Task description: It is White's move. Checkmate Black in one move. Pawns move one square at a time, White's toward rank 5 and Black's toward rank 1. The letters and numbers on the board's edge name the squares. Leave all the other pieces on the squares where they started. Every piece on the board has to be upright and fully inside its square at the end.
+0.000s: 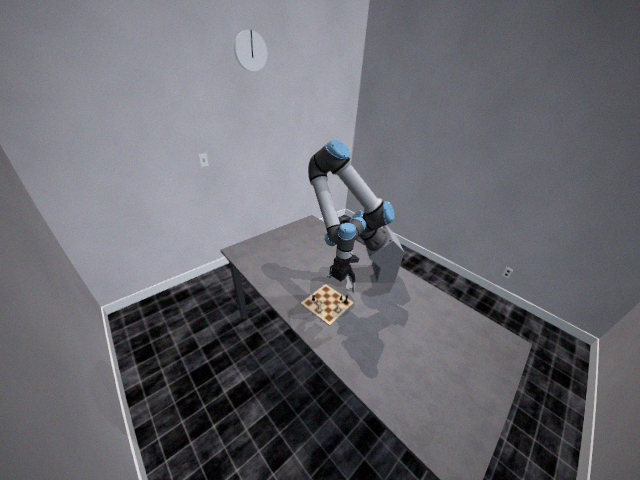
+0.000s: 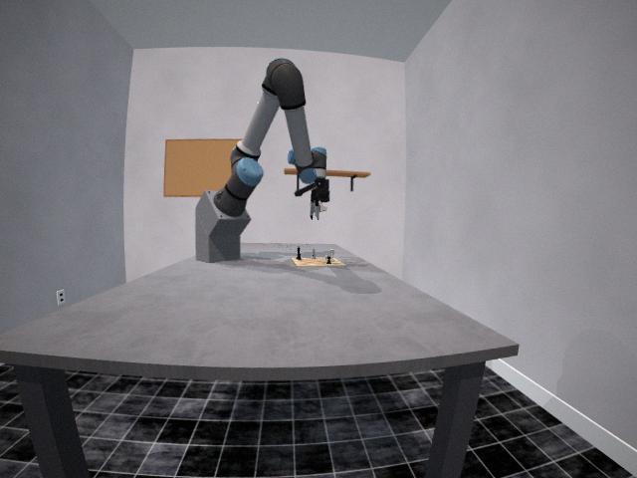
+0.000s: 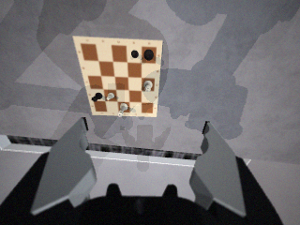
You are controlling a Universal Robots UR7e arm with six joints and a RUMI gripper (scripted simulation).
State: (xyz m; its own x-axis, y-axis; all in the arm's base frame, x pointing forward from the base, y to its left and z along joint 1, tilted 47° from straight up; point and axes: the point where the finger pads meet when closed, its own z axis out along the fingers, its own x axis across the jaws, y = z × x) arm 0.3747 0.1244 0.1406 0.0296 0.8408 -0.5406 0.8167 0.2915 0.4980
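A small 5x5 chessboard lies on the grey table; it also shows in the top view and the exterior view. In the wrist view two black pieces stand at the far right corner: a large one and a small one. A third black piece stands near the left edge. Three white pieces stand on the near rows: one at the right, one by the black piece, one on the nearest row. My gripper is open and empty, high above the board's near edge.
The arm's grey base block stands on the table behind the board. A wall shelf and an orange panel hang on the back wall. The table edge runs just below the board in the wrist view.
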